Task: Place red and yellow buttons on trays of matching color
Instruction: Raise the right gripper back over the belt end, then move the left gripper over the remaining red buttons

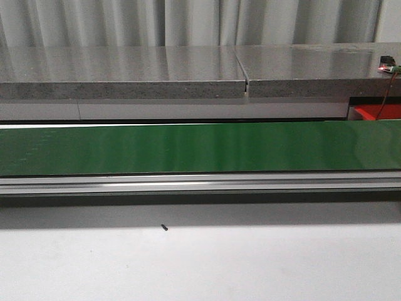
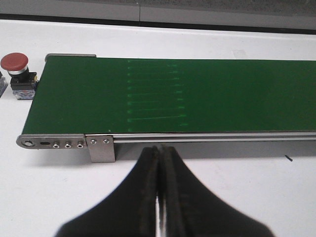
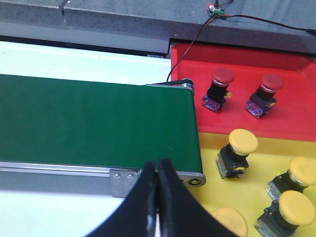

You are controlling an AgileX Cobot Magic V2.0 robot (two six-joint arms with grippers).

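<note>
In the right wrist view a red tray (image 3: 296, 123) holds two red buttons (image 3: 218, 89) (image 3: 264, 95), and the yellow tray (image 3: 247, 197) beside it holds several yellow buttons (image 3: 237, 152) (image 3: 295, 177) (image 3: 288, 213). My right gripper (image 3: 157, 165) is shut and empty, hovering near the belt's end by the trays. In the left wrist view one red button (image 2: 18, 74) stands on the white table beside the other end of the green belt (image 2: 173, 94). My left gripper (image 2: 161, 150) is shut with nothing in it, in front of the belt rail. The front view shows neither gripper.
The green conveyor belt (image 1: 200, 147) runs across the front view with an aluminium rail (image 1: 200, 183) along its near side. A grey counter (image 1: 188, 75) lies behind it. A small black screw (image 1: 164, 227) lies on the white table. A corner of the red tray (image 1: 376, 113) shows at right.
</note>
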